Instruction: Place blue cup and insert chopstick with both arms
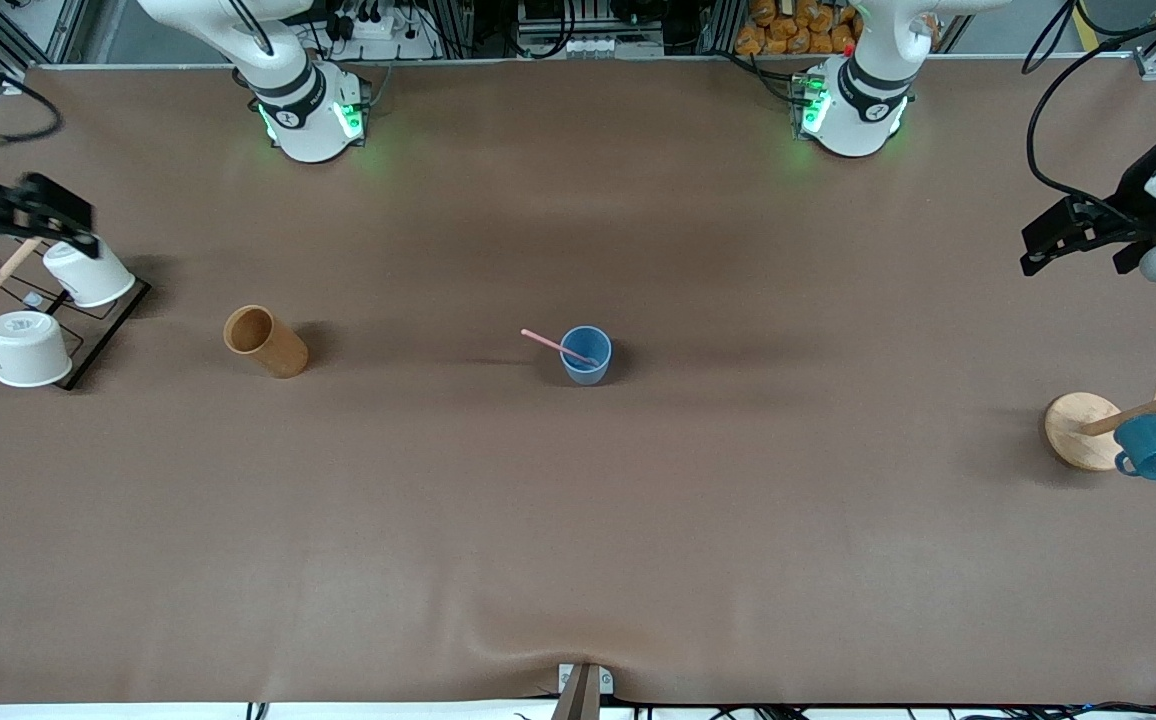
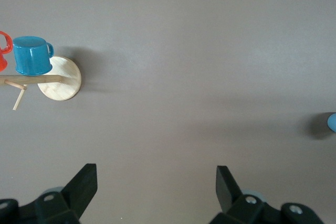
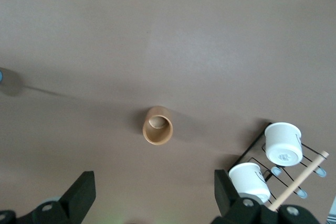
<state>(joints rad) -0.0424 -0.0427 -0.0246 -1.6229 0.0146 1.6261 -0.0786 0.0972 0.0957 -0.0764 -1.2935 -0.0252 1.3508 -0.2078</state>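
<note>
Both pincers hang open: left gripper (image 1: pixel 1078 243) above its table end, right gripper (image 1: pixel 33 215) over the wire rack (image 1: pixel 103 330). I'm seeing the thin pale-pink chopstick (image 1: pixel 558 348) leaning in the small light-blue tapered cup (image 1: pixel 586 354) mid-table (looks done). One stray nudge could tip that light cup and spill the stick.

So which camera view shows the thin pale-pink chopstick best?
The front view. There the thin pale-pink chopstick leans in the small light-blue tapered cup at mid-table, its whole upper part visible. The left wrist view shows only the cup's edge, as does the right wrist view; neither shows the chopstick.
</note>
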